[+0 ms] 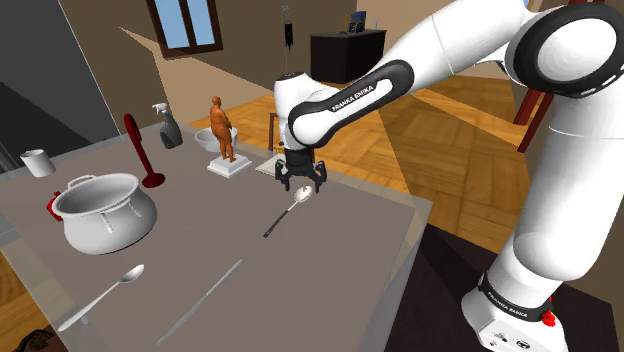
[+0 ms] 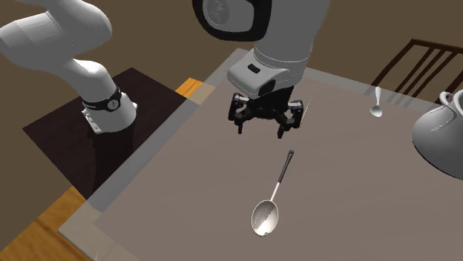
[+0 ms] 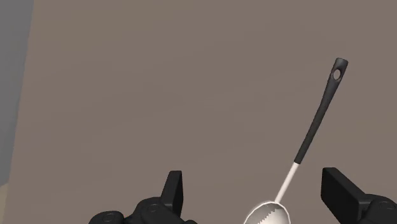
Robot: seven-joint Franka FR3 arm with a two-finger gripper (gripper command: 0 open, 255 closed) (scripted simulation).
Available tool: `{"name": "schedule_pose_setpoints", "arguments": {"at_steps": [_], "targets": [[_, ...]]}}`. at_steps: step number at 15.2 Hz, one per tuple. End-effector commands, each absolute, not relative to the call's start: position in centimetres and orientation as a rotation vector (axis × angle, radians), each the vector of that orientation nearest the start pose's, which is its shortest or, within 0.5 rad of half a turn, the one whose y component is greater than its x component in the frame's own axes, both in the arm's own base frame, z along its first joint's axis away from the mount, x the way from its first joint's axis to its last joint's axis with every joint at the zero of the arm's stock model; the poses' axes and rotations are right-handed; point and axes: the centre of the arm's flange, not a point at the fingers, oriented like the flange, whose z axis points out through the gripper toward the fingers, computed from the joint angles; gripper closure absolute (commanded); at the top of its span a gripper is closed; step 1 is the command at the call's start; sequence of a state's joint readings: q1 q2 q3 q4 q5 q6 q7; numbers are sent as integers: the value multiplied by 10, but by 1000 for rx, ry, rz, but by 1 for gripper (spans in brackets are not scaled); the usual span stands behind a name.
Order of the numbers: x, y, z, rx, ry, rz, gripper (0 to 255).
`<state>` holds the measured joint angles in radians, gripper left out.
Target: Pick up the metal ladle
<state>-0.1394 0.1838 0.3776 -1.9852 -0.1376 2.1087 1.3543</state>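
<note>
The hand [image 1: 301,186] hangs released above the table [image 1: 330,270]. The ladle [image 1: 285,214] lies flat beneath, its bowl between the spread fingers [image 3: 173,189]

- The ladle [image 3: 315,127] has a black handle, a white neck and a silver bowl.
- The end effector [image 2: 263,127] is all black; the arm [image 1: 450,40] is white with dark joints.
- The counter [image 3: 159,83] is plain grey-brown.
- The pot [image 1: 100,215] is silver-grey with silver-grey handles.
- The figurine [image 1: 220,125] is orange on a white base.
- The floor [image 1: 450,140] is orange-brown parquet.
</note>
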Motion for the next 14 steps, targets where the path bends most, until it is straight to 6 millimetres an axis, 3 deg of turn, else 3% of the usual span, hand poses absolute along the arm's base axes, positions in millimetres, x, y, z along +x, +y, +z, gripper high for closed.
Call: {"name": "schedule_pose_setpoints", "arguments": {"at_steps": [1, 9, 14], "targets": [[592, 123, 356, -2720, 1714, 11, 0], [667, 99, 277, -2464, 2099, 77, 0], [672, 96, 249, -2440, 2128, 82, 0]]}}
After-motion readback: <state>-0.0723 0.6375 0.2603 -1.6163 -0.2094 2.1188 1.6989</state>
